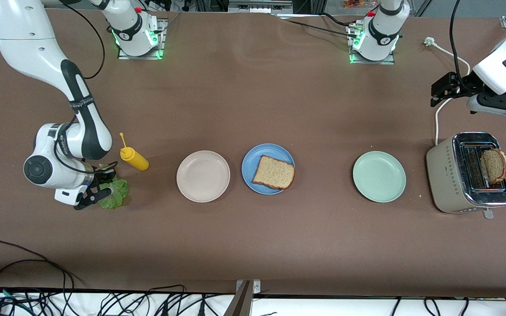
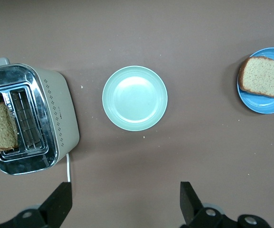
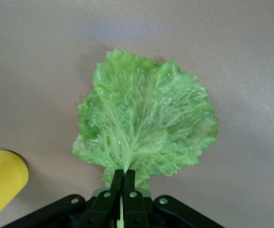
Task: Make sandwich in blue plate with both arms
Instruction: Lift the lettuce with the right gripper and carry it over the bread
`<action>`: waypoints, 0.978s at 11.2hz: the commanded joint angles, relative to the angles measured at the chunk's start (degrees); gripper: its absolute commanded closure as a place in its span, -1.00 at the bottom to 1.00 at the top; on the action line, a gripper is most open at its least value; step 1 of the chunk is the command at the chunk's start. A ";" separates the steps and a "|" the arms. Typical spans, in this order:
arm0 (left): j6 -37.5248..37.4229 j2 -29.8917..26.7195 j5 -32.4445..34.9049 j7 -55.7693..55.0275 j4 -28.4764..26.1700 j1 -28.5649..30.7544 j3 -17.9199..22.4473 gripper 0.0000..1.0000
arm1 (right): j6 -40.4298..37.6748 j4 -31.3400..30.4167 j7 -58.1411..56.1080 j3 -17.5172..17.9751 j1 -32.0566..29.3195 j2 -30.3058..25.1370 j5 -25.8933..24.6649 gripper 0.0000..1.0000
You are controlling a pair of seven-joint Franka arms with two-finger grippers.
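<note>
We are pinching the lettuce (image 3: pixel 144 126) stem in our closed right hand (image 3: pixel 122 183) to carry it onto the bread (image 1: pixel 274 172); our left hand (image 2: pixel 125 202) is waiting wide open, empty, over the surface (image 1: pixel 253 101) beside the toaster (image 1: pixel 453 175).

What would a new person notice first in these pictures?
The right gripper, at the right arm's end of the table, pinches a ruffled green lettuce leaf beside a yellow bottle. One bread slice lies on the blue plate; another stands in the toaster.

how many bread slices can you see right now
2: one bread slice lies on the blue plate; the other slice stands in the toaster at the left arm's end. None seems hidden.
</note>
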 commanded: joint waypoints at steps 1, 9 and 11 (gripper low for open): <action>-0.29 -0.14 1.11 -0.48 0.05 -0.12 -0.09 -1.00 | -1.21 2.70 -0.65 0.62 -0.59 -0.07 0.95 1.00; -0.29 -0.14 1.20 -0.48 0.05 -0.12 -0.09 -1.00 | -13.16 9.04 -0.47 0.79 -0.59 -7.36 3.04 1.00; -0.29 -0.14 1.11 -0.40 0.05 -0.03 -0.09 -1.00 | -15.88 9.30 0.05 0.97 0.10 -10.26 5.78 1.00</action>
